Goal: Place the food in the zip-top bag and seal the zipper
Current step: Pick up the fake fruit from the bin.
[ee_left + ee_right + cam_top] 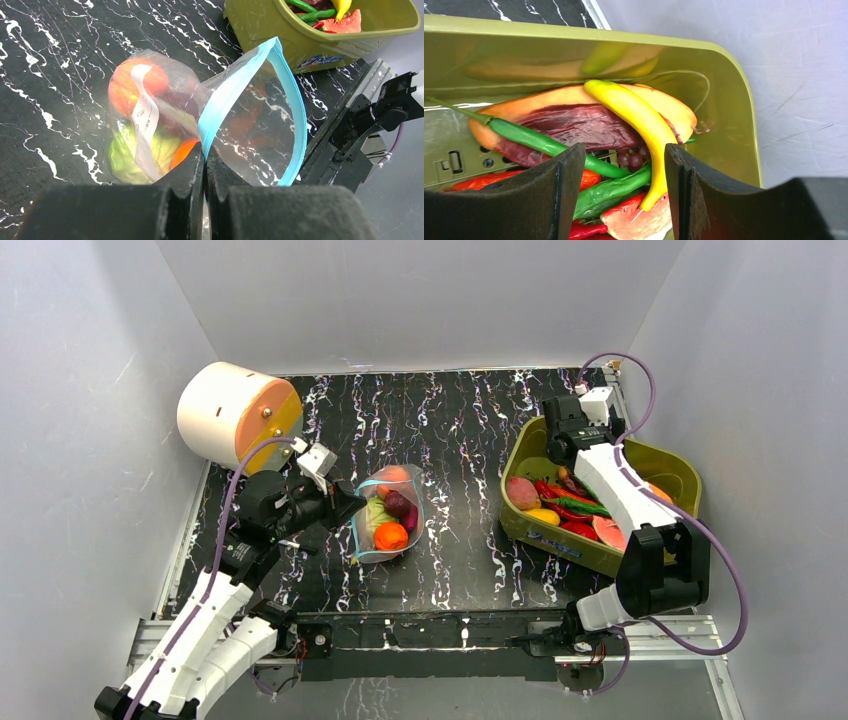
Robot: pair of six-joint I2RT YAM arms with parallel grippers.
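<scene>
The clear zip-top bag (388,515) lies mid-table with its mouth held open. Inside it are an orange (135,82), a green cabbage (127,155) and other food. My left gripper (205,150) is shut on the light blue zipper (235,95) at the bag's near edge, and it sits left of the bag (352,508) in the top view. My right gripper (624,152) is open, lowered into the olive bin (734,125). A yellow banana (639,120) and a green pepper (624,187) lie between its fingers.
The olive bin (560,540) at the right holds more toy food: red peppers, a watermelon slice, grapes. A white and orange cylinder (238,415) lies at the back left. White walls close in on three sides. A metal rail (430,630) runs along the near edge.
</scene>
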